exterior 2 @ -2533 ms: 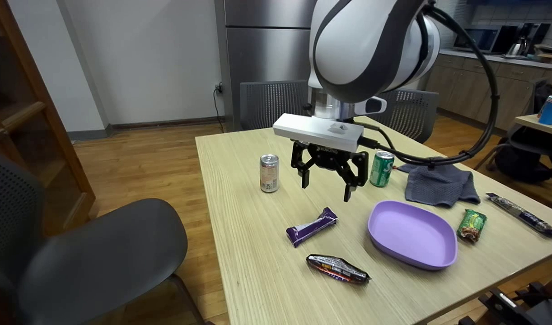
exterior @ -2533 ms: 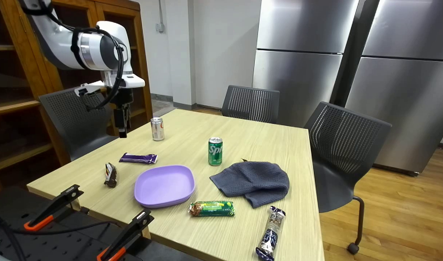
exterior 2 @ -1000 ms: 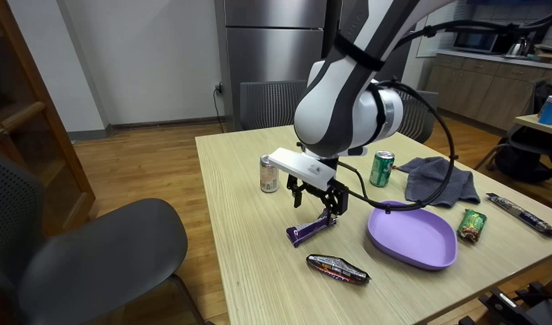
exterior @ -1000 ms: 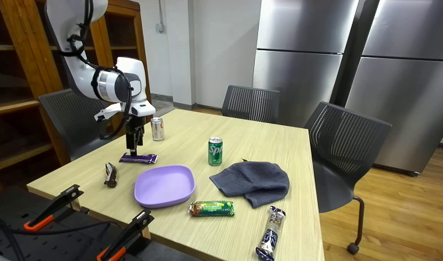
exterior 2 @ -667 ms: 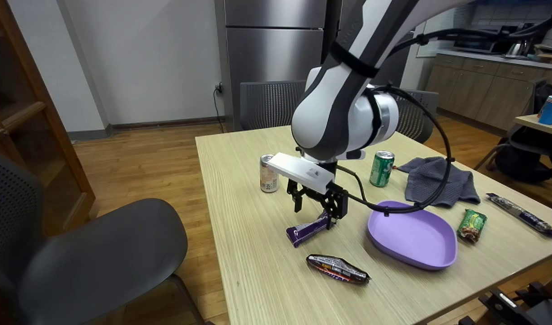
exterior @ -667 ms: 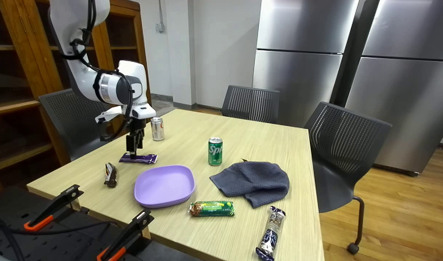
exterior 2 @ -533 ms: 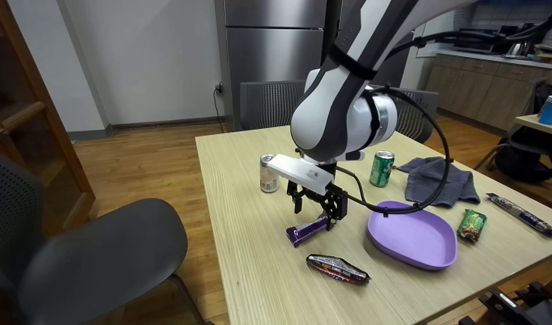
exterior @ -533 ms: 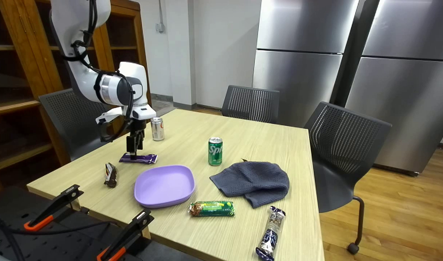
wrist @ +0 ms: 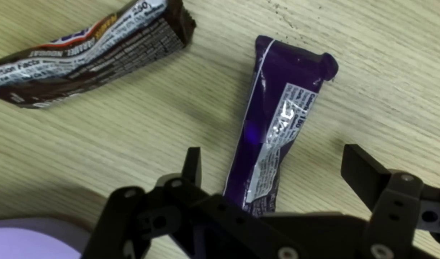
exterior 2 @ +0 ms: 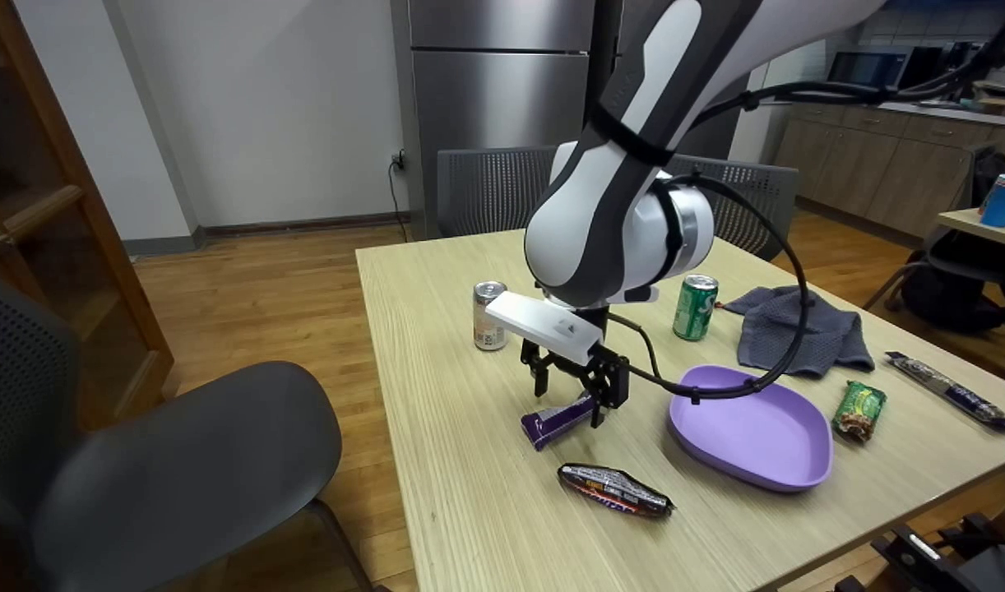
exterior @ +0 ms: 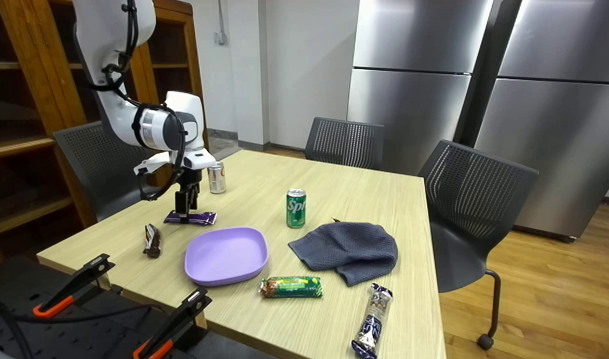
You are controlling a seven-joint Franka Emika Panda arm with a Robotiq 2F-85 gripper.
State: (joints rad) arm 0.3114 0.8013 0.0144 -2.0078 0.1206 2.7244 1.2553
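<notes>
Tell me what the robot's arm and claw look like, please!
The arm is chunky, rounded and white, with dark grey stripes and black straps. A black cable loops beside it. A flat white box sits above the claw, which is black, with two blocky fingers and round silvery bolts.

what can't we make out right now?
Purple bar: wrist view, lower end hidden by gripper.
Brown bar: wrist view, cut by left and top edges.
Plate: wrist view, cut by left and bottom edges.
Dark tip: in an exterior view, gray cloth hides the rest; unidentifiable.
</notes>
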